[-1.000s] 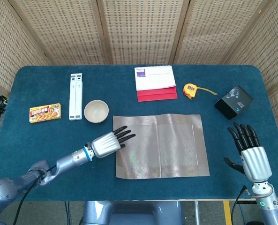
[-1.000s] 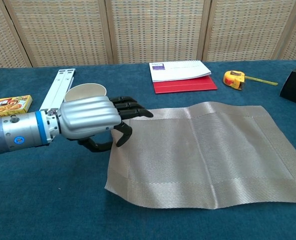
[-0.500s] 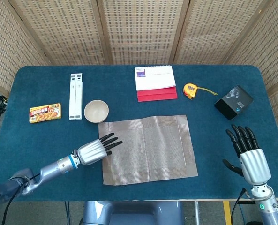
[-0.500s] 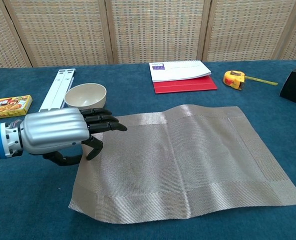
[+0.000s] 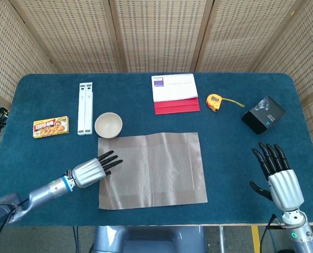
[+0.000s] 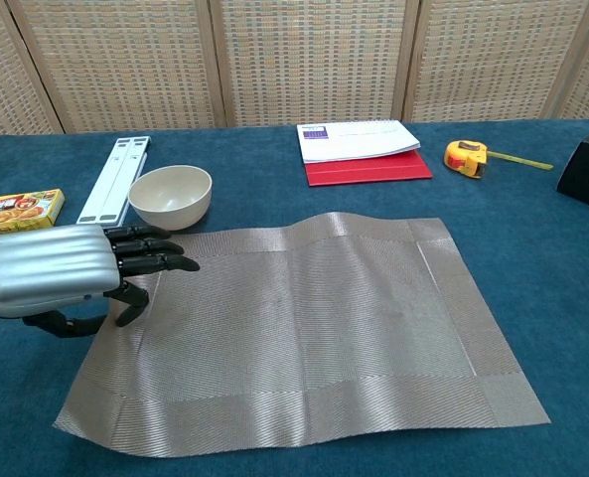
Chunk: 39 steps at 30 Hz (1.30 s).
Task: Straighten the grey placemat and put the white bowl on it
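Note:
The grey placemat [image 5: 151, 168] lies flat on the blue table, its edges roughly square to the table's front and its surface slightly rippled [image 6: 304, 328]. The white bowl [image 5: 108, 125] stands upright and empty just beyond the mat's far left corner, off the mat [image 6: 170, 195]. My left hand [image 5: 90, 169] holds the mat's left edge, fingers stretched over it and thumb curled underneath [image 6: 66, 273]. My right hand [image 5: 280, 176] hovers near the front right of the table, fingers apart and empty, well away from the mat.
Behind the mat lie a white and red notepad [image 5: 174, 93] and a yellow tape measure [image 5: 214, 101]. A black box [image 5: 263, 115] sits at the right. A white folding stand [image 5: 85, 108] and a yellow food box [image 5: 50, 126] lie at the left.
My left hand has drawn back to the left, and the placemat has slid left with it and turned straighter. The right hand has barely shifted. The bowl stayed put.

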{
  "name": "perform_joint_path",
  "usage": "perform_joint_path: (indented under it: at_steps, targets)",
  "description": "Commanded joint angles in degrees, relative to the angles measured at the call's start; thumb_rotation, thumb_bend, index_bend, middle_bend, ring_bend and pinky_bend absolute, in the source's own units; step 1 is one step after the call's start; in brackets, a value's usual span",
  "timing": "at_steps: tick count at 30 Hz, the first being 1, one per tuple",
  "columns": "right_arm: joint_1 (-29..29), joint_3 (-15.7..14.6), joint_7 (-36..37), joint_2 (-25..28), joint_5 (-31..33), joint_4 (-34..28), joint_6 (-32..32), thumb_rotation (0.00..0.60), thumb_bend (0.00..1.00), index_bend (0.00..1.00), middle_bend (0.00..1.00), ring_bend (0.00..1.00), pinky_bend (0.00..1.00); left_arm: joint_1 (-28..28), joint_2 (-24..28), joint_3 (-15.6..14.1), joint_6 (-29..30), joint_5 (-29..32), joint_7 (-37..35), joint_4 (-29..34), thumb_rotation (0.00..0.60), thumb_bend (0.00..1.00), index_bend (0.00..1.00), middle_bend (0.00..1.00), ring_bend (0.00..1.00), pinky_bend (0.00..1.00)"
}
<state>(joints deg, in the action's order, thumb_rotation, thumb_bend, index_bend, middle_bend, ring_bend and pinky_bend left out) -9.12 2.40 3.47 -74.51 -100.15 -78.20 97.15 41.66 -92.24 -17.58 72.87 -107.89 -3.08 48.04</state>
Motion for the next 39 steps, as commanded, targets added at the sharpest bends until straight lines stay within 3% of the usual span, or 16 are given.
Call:
perform_joint_path:
  at_steps: [1, 24, 25, 26, 29, 30, 34, 39]
  targets:
    - [0.0, -0.1, -0.1, 0.0, -0.1, 0.0, 0.0, 0.600, 0.00, 0.00, 0.00, 0.00, 0.00, -0.7, 0.4, -0.1, 0.4, -0.1, -0.4, -0.8, 0.600, 0.49, 0.79, 0.00, 0.00, 0.00]
    - [0.2, 0.0, 0.1, 0.3, -0.6, -0.5, 0.3, 0.600, 0.00, 0.00, 0.00, 0.00, 0.00, -3.2, 0.2, 0.5, 1.5, -1.3, -2.0, -4.5, 0.600, 0.48, 0.78, 0.00, 0.00, 0.00]
    - [0.2, -0.1, 0.0, 0.3, -0.6, -0.5, 0.3, 0.600, 0.00, 0.00, 0.00, 0.00, 0.00, -3.4, 0.0, 0.5, 1.9, -1.5, -2.1, -5.0, 0.600, 0.47, 0.75, 0.00, 0.00, 0.00]
    - [0.2, -0.1, -0.1, 0.2, -0.6, -0.5, 0.3, 0.600, 0.00, 0.00, 0.00, 0.00, 0.00, -3.5, -0.1, 0.4, 2.2, -1.7, -2.2, -5.5, 0.600, 0.38, 0.64, 0.00, 0.00, 0.00]
    - [0.2, -0.1, -0.1, 0.2, -0.6, -0.6, 0.3, 0.600, 0.00, 0.00, 0.00, 0.00, 0.00, -3.6, 0.0, 0.2, 3.5, -2.2, -3.9, -6.3, 0.600, 0.03, 0.11, 0.00, 0.00, 0.00]
    - [0.3, 0.0, -0.1, 0.2, -0.6, -0.5, 0.3, 0.600, 0.00, 0.00, 0.00, 0.00, 0.00, -3.6, 0.4, 0.3, 4.4, -2.3, -5.3, -6.2, 0.600, 0.00, 0.01, 0.00, 0.00, 0.00]
    - [0.3, 0.0, -0.1, 0.3, -0.5, -0.6, 0.4, 0.600, 0.00, 0.00, 0.00, 0.00, 0.00, -3.6, 2.4, 1.2, 9.0, -2.4, -9.7, -6.0, 0.600, 0.00, 0.00, 0.00, 0.00, 0.00]
    - [0.2, 0.2, 0.1, 0.4, -0.2, -0.6, 0.0, 0.600, 0.00, 0.00, 0.00, 0.00, 0.00, -3.3, 5.2, 7.2, 12.9, 2.5, -12.5, -4.1, 0.600, 0.00, 0.00, 0.00, 0.00, 0.00]
